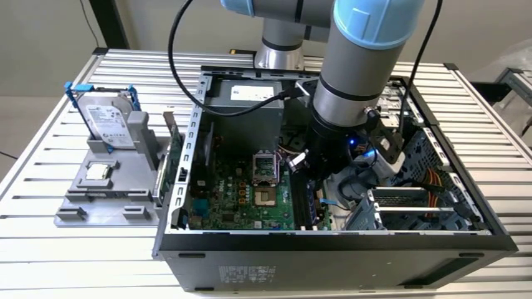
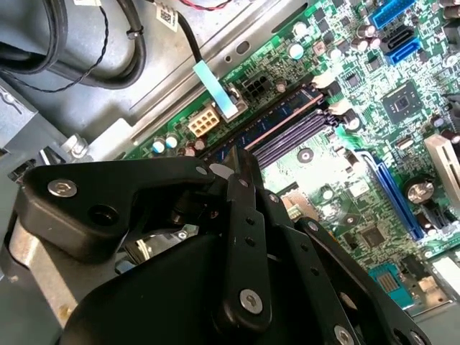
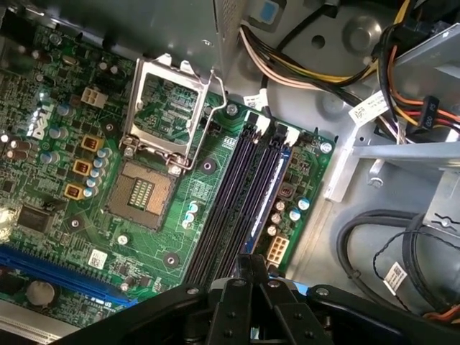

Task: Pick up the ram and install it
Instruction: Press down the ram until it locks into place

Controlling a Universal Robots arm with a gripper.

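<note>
My gripper (image 2: 241, 162) is down inside the open computer case (image 1: 332, 246), over the memory slots of the green motherboard (image 1: 233, 199). Its black fingers (image 3: 248, 260) are closed together at the middle of the outermost, blue slot. The ram (image 2: 277, 122) shows as a thin edge with a pinkish line standing in that blue slot and running out from between the fingertips. In the first wrist view the same ram (image 3: 267, 190) reaches to the white latches at the slot's end. I cannot tell how deep it sits.
Dark, bare slots lie alongside (image 3: 230, 194). The open processor socket (image 3: 144, 190) is beside them. Bundled cables (image 3: 302, 68) and a metal drive cage (image 1: 415, 205) crowd the other side. Outside the case, a grey holder carries a silver hard drive (image 1: 108, 121) and a processor chip (image 1: 99, 171).
</note>
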